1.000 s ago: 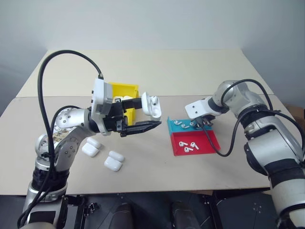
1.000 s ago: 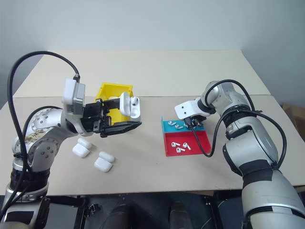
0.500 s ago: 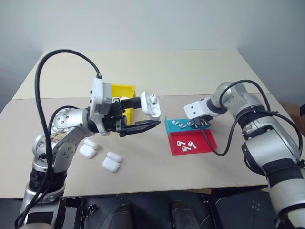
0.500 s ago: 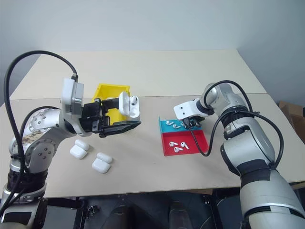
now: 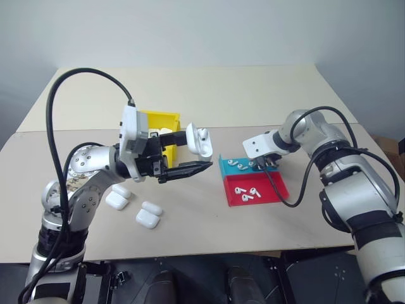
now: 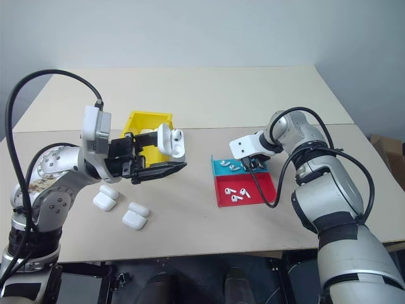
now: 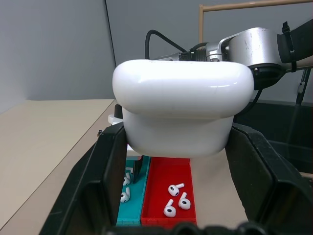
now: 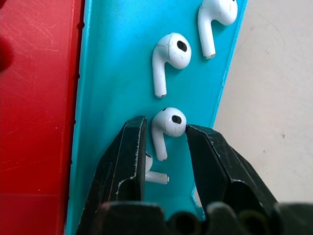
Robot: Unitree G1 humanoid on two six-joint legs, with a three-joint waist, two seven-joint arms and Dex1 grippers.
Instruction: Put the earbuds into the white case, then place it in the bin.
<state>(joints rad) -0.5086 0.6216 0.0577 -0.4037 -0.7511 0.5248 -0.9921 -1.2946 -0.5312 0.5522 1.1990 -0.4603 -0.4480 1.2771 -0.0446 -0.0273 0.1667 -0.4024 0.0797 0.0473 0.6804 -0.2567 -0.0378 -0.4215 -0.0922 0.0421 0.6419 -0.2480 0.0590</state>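
Observation:
My left gripper (image 5: 201, 152) is shut on the white case (image 5: 201, 142) and holds it in the air just right of the yellow bin (image 5: 161, 118). The case's lid is flipped open (image 7: 181, 107). My right gripper (image 5: 262, 166) points down into the blue tray (image 5: 229, 170). It is open, and its fingers (image 8: 129, 147) stand narrowly on either side of one earbud (image 8: 166, 125) lying on the tray floor. Other earbuds (image 8: 168, 58) lie beside it, and three more (image 5: 248, 193) rest in the red tray (image 5: 273, 190).
Two spare white cases (image 5: 149, 215) lie on the table below my left arm, near the front edge. White items (image 5: 158, 132) sit inside the bin. The blue and red trays adjoin each other at centre right. A black cable loops over my left arm.

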